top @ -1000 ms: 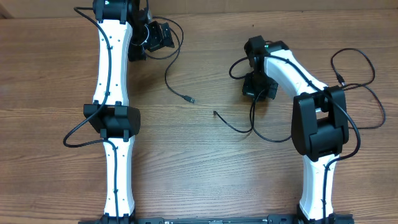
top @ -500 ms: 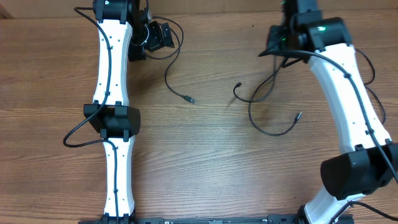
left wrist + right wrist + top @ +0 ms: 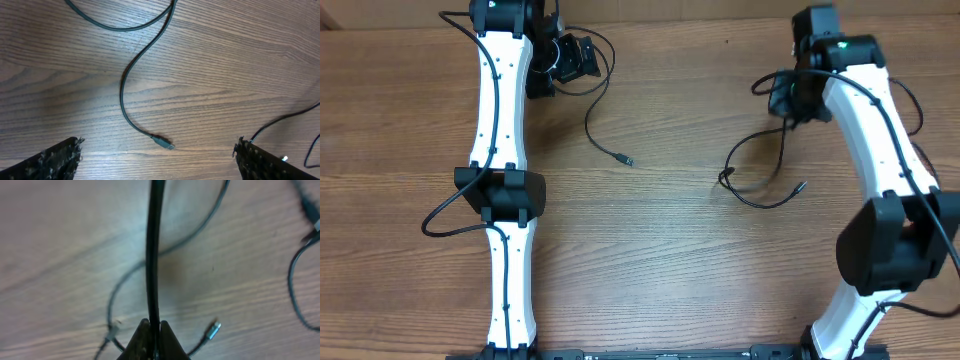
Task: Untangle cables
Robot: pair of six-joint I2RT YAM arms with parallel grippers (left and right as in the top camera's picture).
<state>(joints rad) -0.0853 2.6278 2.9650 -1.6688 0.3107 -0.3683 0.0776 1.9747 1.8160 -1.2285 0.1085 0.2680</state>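
One black cable (image 3: 603,140) lies loose on the wood, curving from the left gripper (image 3: 570,60) down to its plug (image 3: 627,160). In the left wrist view that plug (image 3: 165,143) lies between the wide-open fingertips (image 3: 62,159) of the left gripper (image 3: 157,165), touching neither. The right gripper (image 3: 788,98) is raised at the back right and shut on a second black cable (image 3: 154,255). This cable hangs down to a loop (image 3: 750,195) on the table, with silvery plug tips (image 3: 214,328) at its ends. The right gripper (image 3: 154,341) pinches it between both fingers.
Another thin black cord (image 3: 917,110) loops behind the right arm near the table's right side; its plug end (image 3: 315,226) shows in the right wrist view. Both white arms (image 3: 500,150) stretch along the table's left and right sides.
The right arm has swung from the table's middle up and to the back right, lifting its cable; the loop and plug ends have been dragged rightward. The left arm has not moved.
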